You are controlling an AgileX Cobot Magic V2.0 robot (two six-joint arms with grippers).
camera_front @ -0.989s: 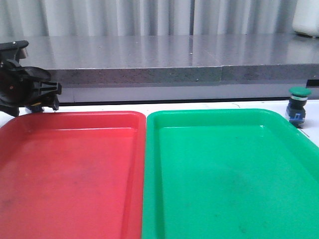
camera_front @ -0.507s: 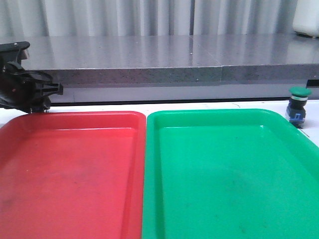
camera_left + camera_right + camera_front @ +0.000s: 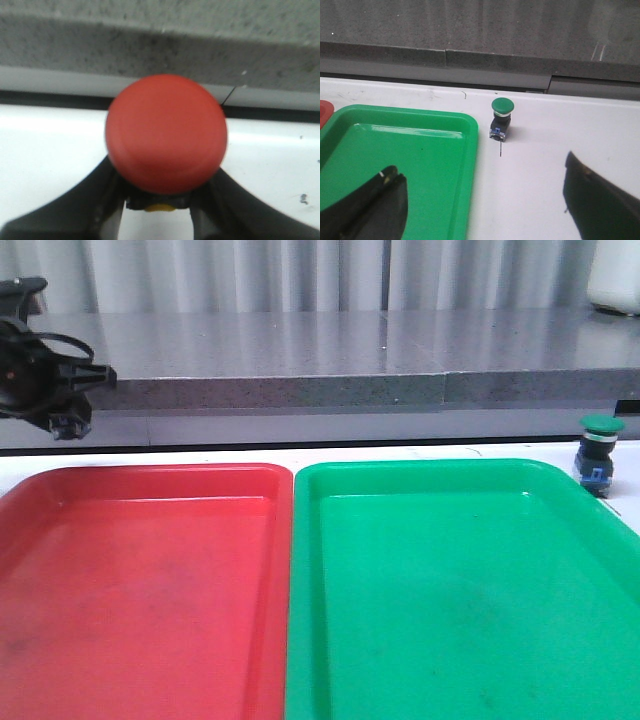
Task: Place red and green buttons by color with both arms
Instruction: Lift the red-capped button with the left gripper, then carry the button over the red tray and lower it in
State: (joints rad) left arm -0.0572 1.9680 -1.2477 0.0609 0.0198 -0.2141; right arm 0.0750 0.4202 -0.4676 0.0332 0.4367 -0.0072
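In the left wrist view the red button (image 3: 166, 131) fills the middle, its red cap facing the camera, held between the black fingers (image 3: 90, 200) of my left gripper (image 3: 162, 202). In the front view the left gripper (image 3: 62, 400) hangs above the far left corner of the red tray (image 3: 140, 580); the button itself is hidden there. The green button (image 3: 598, 450) stands upright on the white table just past the green tray's (image 3: 460, 580) far right corner. It also shows in the right wrist view (image 3: 501, 118). My right gripper (image 3: 482, 187) is open and empty, well short of it.
A grey stone ledge (image 3: 330, 360) runs along the back of the table. A white object (image 3: 615, 275) stands on it at the far right. The red and green trays lie side by side and fill most of the table.
My left gripper has risen from table level at the red tray's far left corner, carrying the red button. The green button has not moved.
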